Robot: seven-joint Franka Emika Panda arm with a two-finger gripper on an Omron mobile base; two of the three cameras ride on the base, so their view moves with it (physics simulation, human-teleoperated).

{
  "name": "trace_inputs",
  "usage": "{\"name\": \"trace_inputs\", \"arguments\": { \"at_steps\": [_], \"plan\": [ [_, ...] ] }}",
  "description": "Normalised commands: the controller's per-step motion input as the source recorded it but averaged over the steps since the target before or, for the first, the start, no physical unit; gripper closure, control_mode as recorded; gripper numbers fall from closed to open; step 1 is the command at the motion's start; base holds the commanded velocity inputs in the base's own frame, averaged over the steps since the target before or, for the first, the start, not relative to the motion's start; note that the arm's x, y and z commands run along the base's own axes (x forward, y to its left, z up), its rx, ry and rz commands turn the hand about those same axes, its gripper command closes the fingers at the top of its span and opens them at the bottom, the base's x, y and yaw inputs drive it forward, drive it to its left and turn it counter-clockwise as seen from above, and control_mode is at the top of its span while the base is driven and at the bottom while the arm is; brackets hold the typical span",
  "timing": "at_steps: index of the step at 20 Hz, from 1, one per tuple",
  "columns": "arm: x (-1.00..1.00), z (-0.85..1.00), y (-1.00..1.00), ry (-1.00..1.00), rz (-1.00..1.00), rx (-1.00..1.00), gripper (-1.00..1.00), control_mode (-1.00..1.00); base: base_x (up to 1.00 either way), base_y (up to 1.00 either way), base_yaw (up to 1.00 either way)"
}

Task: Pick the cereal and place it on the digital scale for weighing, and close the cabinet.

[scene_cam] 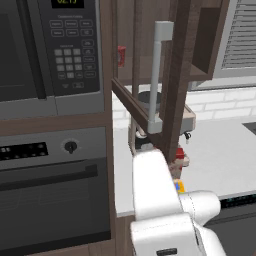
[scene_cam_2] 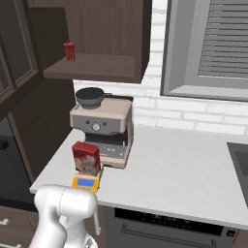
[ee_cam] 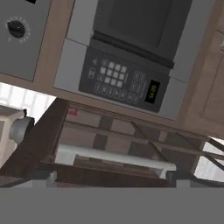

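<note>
**Cereal on the scale, cabinet door ajar**

No brand or label can be read; the microwave [scene_cam: 50,50] display shows yellow digits too blurred to make out. The cereal [scene_cam_2: 86,158] stands upright on the digital scale [scene_cam_2: 86,182], on the counter [scene_cam_2: 184,169] just in front of the coffee machine [scene_cam_2: 103,128]. The cabinet [scene_cam_2: 97,48] shelf holds a small red item [scene_cam_2: 69,51]. Its door [scene_cam: 172,75] stands open, the bar handle [ee_cam: 113,157] lying close before the wide-open jaws in the hand view.
</note>
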Motion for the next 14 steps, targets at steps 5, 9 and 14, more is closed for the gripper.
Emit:
{"name": "trace_inputs", "arguments": {
  "at_steps": [5, 9, 14],
  "plan": [
    [0.37, -0.07, -0.09, -0.03, -0.27, 0.03, -1.0, -1.0, 0.0, 0.0, 0.0],
    [0.57, 0.0, -0.41, 0.04, -0.11, 0.0, -1.0, -1.0, 0.0, 0.0, 0.0],
    [0.64, 0.0, -0.32, 0.03, -0.02, -0.01, -1.0, -1.0, 0.0, 0.0, 0.0]
  ]
}}
